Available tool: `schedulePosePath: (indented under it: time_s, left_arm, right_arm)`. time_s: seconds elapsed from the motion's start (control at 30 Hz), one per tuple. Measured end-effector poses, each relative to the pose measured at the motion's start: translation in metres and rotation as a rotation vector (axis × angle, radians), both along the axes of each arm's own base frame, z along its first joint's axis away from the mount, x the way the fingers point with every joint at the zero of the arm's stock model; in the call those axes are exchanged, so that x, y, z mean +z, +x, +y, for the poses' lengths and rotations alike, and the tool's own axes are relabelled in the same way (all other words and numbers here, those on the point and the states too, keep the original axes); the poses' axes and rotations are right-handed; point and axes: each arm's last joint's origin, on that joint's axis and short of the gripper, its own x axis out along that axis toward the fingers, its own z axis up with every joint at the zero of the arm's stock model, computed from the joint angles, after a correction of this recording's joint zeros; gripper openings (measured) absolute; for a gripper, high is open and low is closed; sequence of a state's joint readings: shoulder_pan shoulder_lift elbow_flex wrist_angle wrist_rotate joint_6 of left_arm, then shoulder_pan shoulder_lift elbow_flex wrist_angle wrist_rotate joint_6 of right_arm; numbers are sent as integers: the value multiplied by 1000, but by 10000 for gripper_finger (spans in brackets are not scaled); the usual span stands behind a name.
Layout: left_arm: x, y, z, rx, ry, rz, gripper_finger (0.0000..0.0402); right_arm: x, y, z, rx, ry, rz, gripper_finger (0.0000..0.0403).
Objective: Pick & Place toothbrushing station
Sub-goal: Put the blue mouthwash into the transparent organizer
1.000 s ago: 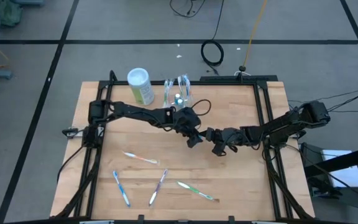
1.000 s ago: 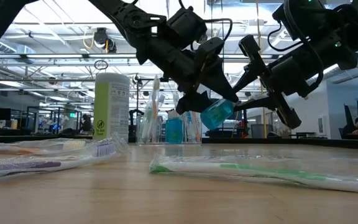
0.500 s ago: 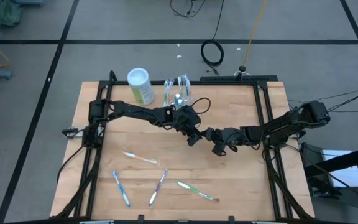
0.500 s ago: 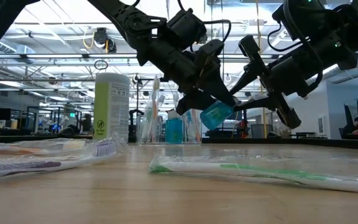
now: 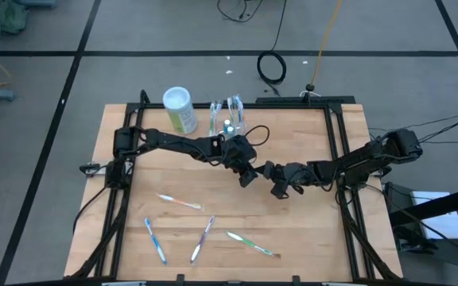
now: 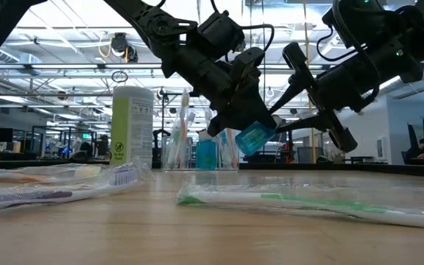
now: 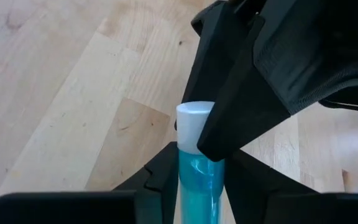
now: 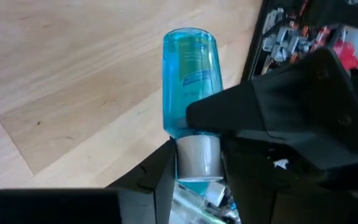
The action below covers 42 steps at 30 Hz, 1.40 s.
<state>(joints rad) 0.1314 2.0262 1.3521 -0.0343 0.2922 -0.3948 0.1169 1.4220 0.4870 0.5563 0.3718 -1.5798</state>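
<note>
Evidently the left gripper (image 5: 248,176) clamps a blue bottle (image 6: 255,137) mid-table, the toothbrushing station (image 5: 227,117) lying nearby toward the far edge, while the right gripper (image 5: 280,187), only part open, is still around the bottle's cap.

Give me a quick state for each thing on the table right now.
Blue bottle: lifted, tilted, white cap on, held in left gripper.
Right gripper: jaws part open around the bottle's cap.
Toothbrushing station: upright at the far edge.
Green canister: upright, lid on.
Four toothbrushes: lying flat.
</note>
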Motion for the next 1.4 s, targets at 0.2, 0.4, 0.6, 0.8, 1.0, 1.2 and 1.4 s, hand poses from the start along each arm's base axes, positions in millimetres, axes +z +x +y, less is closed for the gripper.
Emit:
schedulePosePath:
  time_s: [0.2,0.4,0.6,0.8,1.0,1.2,1.4]
  left_arm:
    - [-1,0,1,3,5,6,113]
    - [6,-5,10,15,0,12,100]
    - [29,-19,29,41,33,7,107]
    - [75,-42,54,118,138,-73,103]
    - [118,-67,71,211,333,-145,103]
    - [132,-82,83,260,387,-190,102]
    - [106,-89,95,330,367,-183,102]
  right_arm:
    - [0,-2,-5,-253,149,-89,143]
    - [-2,-4,-7,-423,273,-163,145]
    - [-1,-4,-16,-532,352,-235,143]
    - [-2,-5,-32,-734,653,-405,142]
    - [-6,-8,-37,-876,906,-511,142]
    - [-7,-7,-35,-855,982,-491,142]
    - [-7,-6,-34,-831,1014,-478,142]
